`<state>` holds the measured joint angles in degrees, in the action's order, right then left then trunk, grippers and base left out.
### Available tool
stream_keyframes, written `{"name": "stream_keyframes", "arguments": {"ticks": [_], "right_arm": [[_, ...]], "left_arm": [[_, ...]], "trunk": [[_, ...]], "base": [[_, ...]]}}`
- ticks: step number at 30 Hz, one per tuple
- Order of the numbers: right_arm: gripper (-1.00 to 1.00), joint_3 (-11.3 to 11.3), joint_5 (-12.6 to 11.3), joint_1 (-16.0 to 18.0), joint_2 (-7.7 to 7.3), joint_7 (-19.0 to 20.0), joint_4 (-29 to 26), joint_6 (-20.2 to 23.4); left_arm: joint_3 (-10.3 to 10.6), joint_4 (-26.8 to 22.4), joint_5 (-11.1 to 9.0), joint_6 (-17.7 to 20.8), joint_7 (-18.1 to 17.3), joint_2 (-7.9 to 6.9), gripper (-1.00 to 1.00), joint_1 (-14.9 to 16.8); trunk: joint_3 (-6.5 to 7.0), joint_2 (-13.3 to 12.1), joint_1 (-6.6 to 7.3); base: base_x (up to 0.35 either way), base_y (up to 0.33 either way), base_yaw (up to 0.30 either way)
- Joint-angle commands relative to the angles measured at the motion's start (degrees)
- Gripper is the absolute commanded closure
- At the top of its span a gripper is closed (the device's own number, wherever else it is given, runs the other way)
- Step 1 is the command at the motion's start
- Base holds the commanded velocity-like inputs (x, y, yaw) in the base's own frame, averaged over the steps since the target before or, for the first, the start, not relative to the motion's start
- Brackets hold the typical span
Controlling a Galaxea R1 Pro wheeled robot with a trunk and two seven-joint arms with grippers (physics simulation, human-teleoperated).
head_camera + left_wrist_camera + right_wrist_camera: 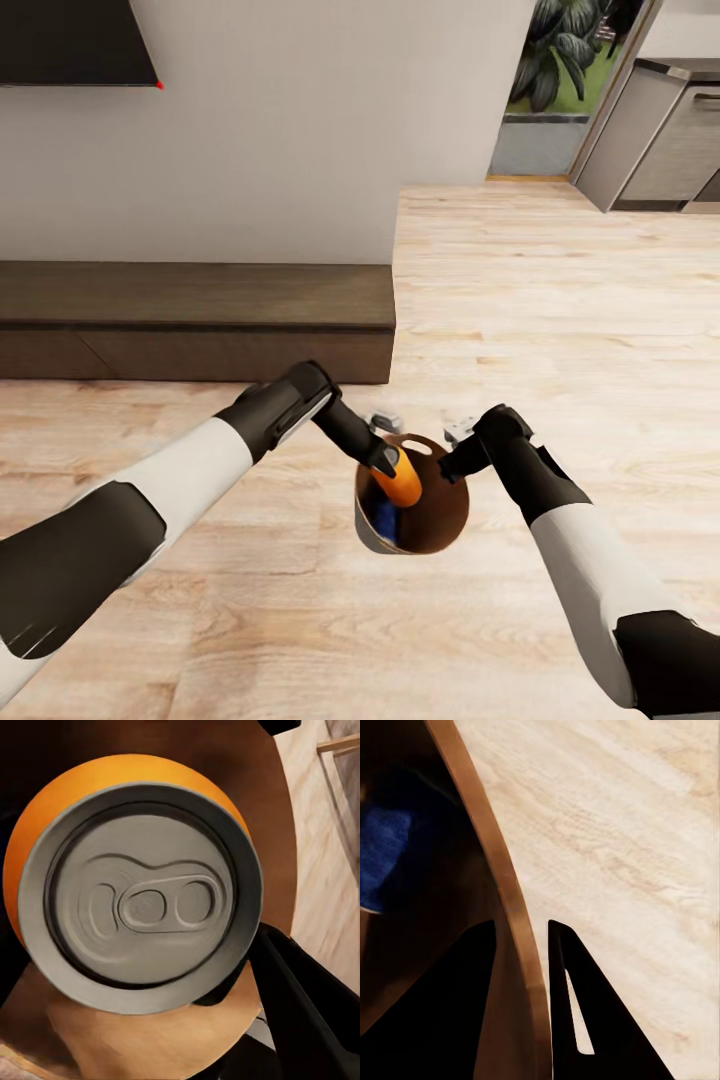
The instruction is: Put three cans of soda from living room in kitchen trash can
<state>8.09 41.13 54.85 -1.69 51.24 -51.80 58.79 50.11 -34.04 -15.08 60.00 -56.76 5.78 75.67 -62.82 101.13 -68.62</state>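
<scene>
At lower centre of the head view, the right gripper (521,945) clamps the bin (448,520) rim (one finger each side). The left gripper (388,462) holds a can (403,482) inside it. Behind, left: a cabinet (200,300).

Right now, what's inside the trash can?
Inside the trash can: one orange soda can, tilted, with the left gripper at its top, and something blue lower down, unidentifiable. The can's bottom is covered. The right gripper pinches the rim.
</scene>
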Motion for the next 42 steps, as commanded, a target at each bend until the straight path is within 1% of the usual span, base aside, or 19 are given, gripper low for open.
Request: {"name": "stream_keyframes", "arguments": {"ticks": [1, 4, 9, 11, 19, 23, 30, 33, 36, 40, 42], "right_arm": [[1.0, 0.2, -2.7, 0.0, 0.15, 0.5, 0.0, 1.2], [1.0, 0.4, -2.7, 0.0, 0.48, 0.5, 0.0, 1.2], [1.0, 0.6, -2.7, 0.0, 1.06, 0.5, -0.1, 1.2], [1.0, 0.6, -2.7, 0.0, 1.11, 0.5, -0.1, 1.2], [1.0, 0.7, -2.7, 0.0, 1.16, 0.5, -0.1, 1.2], [1.0, 0.7, -2.7, 0.0, 1.13, 0.5, -0.1, 1.2], [1.0, 0.7, -2.7, 0.0, 1.09, 0.5, -0.1, 1.2], [1.0, 0.7, -2.7, 0.0, 1.08, 0.5, -0.1, 1.2], [1.0, 0.7, -2.7, 0.0, 1.08, 0.5, -0.1, 1.2], [1.0, 0.7, -2.6, 0.0, 1.08, 0.5, -0.1, 1.2], [1.0, 0.7, -2.2, 0.0, 1.1, 0.5, -0.1, 1.2]], "left_arm": [[0.1, 0.0, 0.7, 0.0, 0.3, 0.15, 1.0, -0.1], [0.1, 0.0, 0.7, 0.0, 0.9, 0.44, 1.0, -0.5], [0.1, -0.1, 0.6, 0.0, 4.1, 0.85, 1.0, -1.7], [0.1, -0.1, 0.6, 0.0, 4.5, 0.92, 1.0, -1.9], [0.1, -0.1, 0.6, 0.0, 5.0, 0.98, 1.0, -2.1], [0.2, -0.1, 0.6, 0.0, 5.9, 1.0, 1.0, -2.3], [0.2, -0.3, 0.6, 0.0, 6.4, 1.35, 1.0, -2.9], [0.7, -0.4, 0.6, 0.0, 6.5, 1.44, 1.0, -3.0], [1.8, -0.8, 0.5, 0.0, 6.5, 1.55, 1.0, -3.3], [2.2, -1.1, 0.5, 0.0, 6.5, 1.59, 1.0, -3.7], [2.3, -1.7, 0.5, 0.0, 6.5, 1.59, 1.0, -3.8]], "trunk": [[0.01, 0.0, 0.0], [0.01, 0.0, 0.0], [0.01, 0.0, 0.0], [0.01, 0.0, 0.0], [0.01, 0.0, 0.0], [0.01, 0.0, 0.0], [0.01, 0.0, 0.0], [0.01, 0.0, 0.0], [0.01, 0.0, 0.0], [0.01, 0.0, 0.0], [0.01, 0.0, 0.0]], "base": [[0.0, 0.0, 0.0], [0.0, 0.0, 0.0], [0.0, 0.0, 0.0], [0.0, 0.0, 0.0], [0.0, 0.0, 0.0], [0.0, 0.0, 0.0], [0.0, 0.0, 0.0], [0.0, 0.0, 0.0], [0.0, 0.0, 0.0], [0.0, 0.0, 0.0], [0.0, 0.0, 0.0]]}}
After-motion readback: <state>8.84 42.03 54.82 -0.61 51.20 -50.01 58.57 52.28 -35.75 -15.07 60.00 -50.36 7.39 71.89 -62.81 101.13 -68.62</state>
